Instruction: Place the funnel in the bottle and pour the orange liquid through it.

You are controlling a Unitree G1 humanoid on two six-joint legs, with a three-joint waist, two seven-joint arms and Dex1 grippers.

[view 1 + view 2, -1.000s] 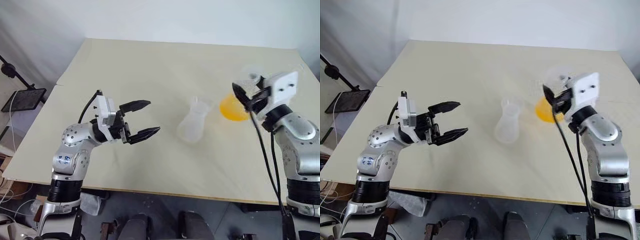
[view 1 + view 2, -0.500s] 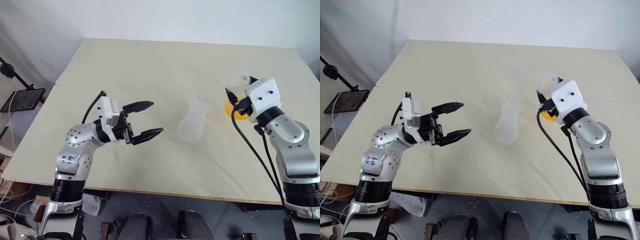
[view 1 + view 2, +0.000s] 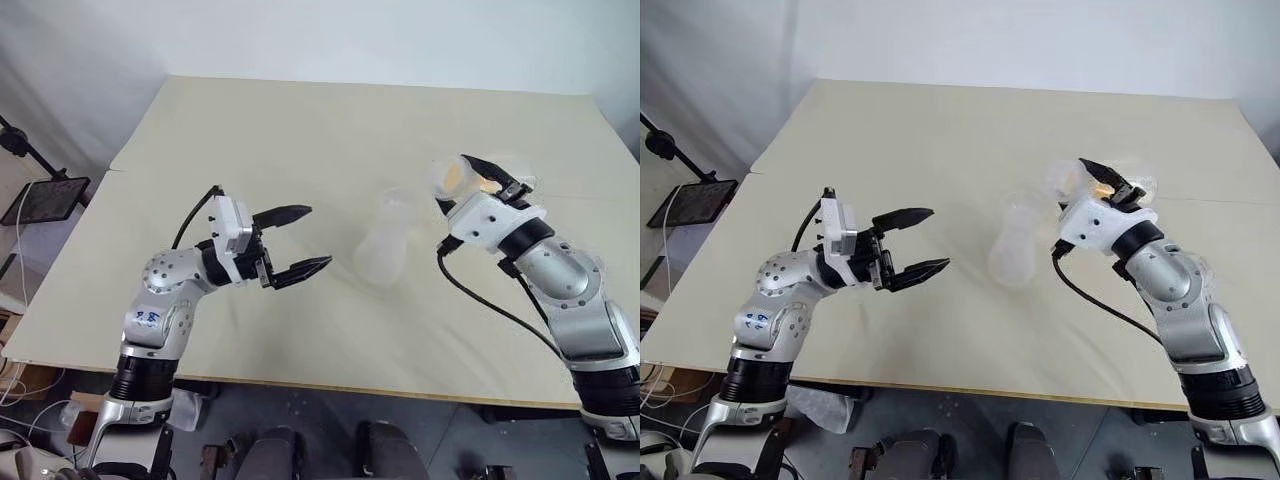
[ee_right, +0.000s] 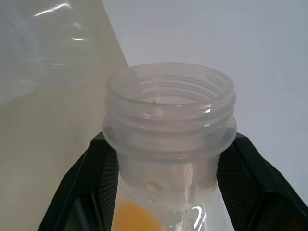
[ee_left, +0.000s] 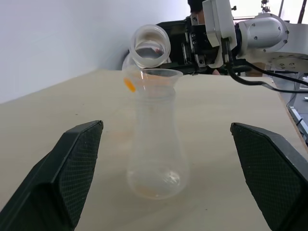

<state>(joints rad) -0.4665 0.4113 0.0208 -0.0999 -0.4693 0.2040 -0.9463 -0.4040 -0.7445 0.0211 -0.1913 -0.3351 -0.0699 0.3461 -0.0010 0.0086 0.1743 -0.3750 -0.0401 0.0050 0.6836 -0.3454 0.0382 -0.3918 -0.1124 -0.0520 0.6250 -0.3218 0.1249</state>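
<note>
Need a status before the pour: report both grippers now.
Left gripper: open, empty.
Right gripper: shut on the flask of orange liquid.

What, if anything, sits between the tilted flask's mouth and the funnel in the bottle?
Nothing visible. In the left wrist view the larger flask's mouth, held by the right gripper, hangs tilted just above the funnel seated in the bottle, with open air between them. The open left gripper stands off to the side.

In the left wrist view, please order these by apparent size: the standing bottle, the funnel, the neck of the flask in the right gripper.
1. the bottle, clearly largest.
2-3. the funnel and the held flask's neck look about alike; nearness to the camera may differ, so unranked.
</note>
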